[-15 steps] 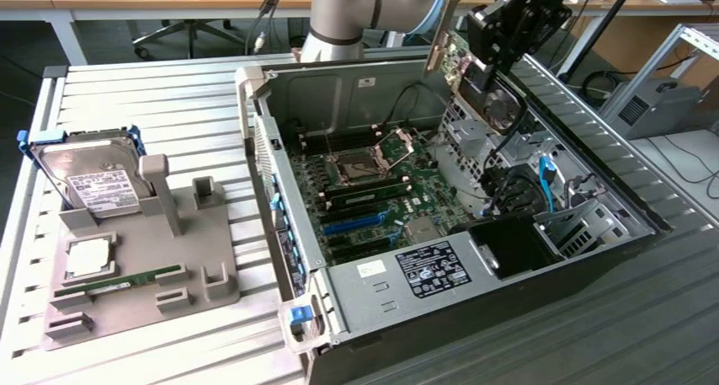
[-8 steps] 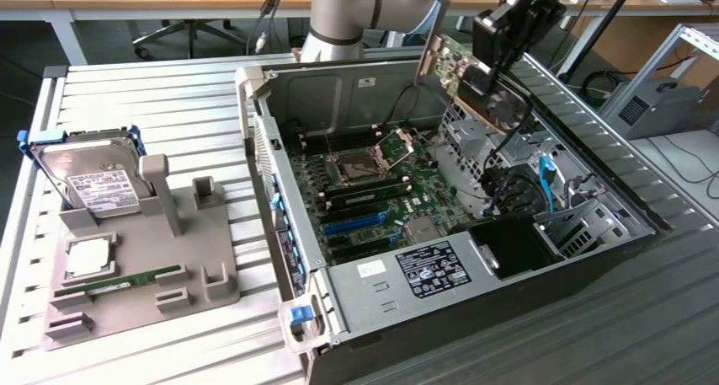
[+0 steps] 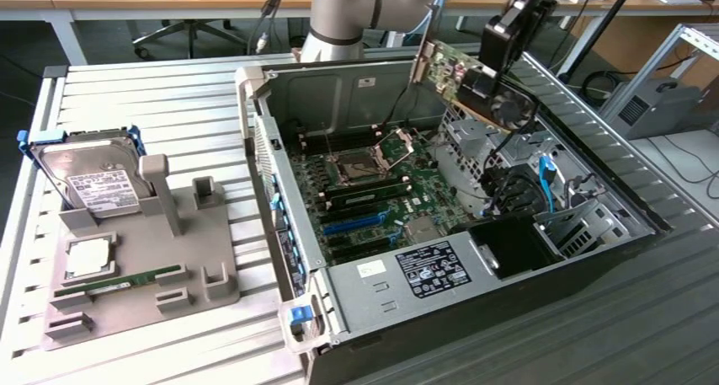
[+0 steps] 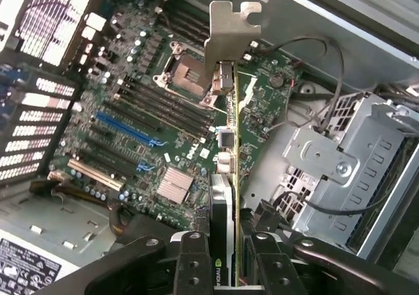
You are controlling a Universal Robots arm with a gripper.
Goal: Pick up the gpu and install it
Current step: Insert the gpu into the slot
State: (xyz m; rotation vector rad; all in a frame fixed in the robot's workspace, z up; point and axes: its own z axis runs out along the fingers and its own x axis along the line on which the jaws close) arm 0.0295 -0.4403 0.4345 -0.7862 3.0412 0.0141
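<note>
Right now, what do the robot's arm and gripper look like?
The arm is a thick silver-grey cylindrical tube with a paler grey band at its joint. The gripper is matte black, with two blocky black fingers that carry round screw holes, and broad, rounded black housing on either side.

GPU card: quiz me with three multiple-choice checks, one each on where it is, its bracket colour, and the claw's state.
1. The gpu is: A on the grey holder; B above the open case; C seated in a slot.
2. Its end bracket is: A silver; B blue; C black.
3. The claw is: A open, empty; B shut on the hard drive; C shut on the gpu.
Key: B, it hangs over the motherboard; A, bare metal shows; C, the fingers clamp the card's edge.
</note>
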